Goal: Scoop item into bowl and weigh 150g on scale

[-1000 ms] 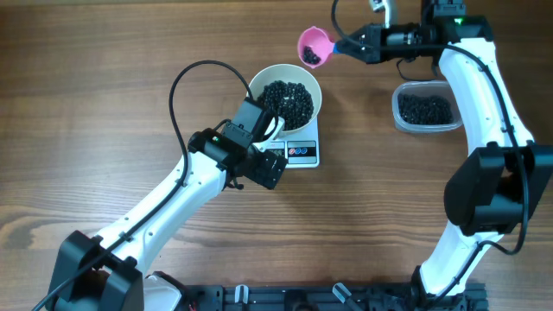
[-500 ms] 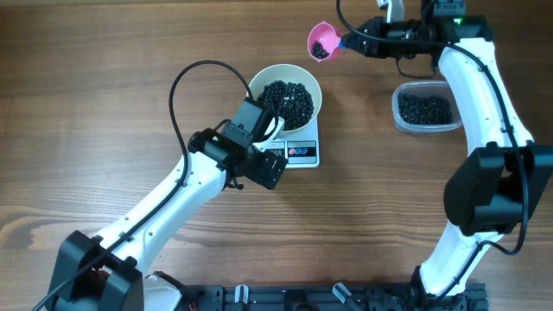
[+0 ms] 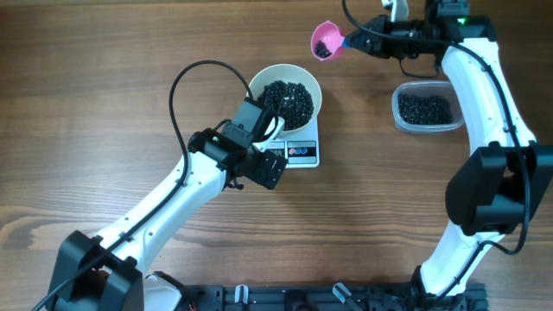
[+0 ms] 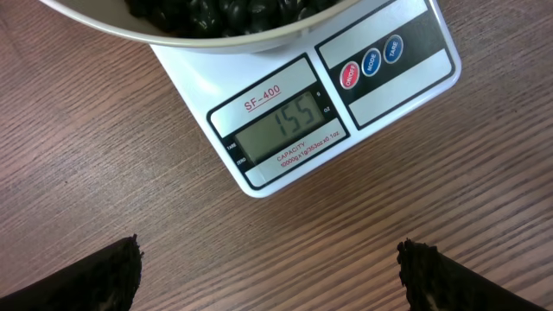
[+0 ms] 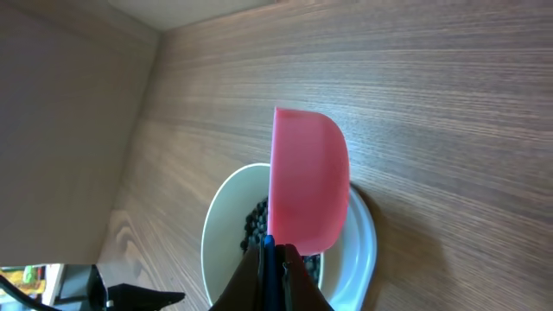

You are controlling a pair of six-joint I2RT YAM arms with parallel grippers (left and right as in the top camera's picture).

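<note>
Right claw (image 3: 352, 40) is closed on the blue handle of the pink scoop (image 3: 325, 40) (a few beans still inside). The scoop has drifted further from the bowl (image 3: 317, 86) toward the far edge of the desk (image 3: 104, 86) than a second ago. Left claw (image 4: 268, 259) is wide open, empty and unmoved at the scale (image 3: 302, 153). The bowl sits on the scale, heaped with beans (image 3: 288, 99). The display (image 4: 289, 123) reads 155.

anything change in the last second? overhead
The right gripper, shut on the pink scoop, carried it up and to the right in the overhead view, away from the bowl, with a few beads still inside. Nothing was grabbed or released. Unchanged: the bowl on the scale, the left gripper open in front of the scale, and the tub.
</note>
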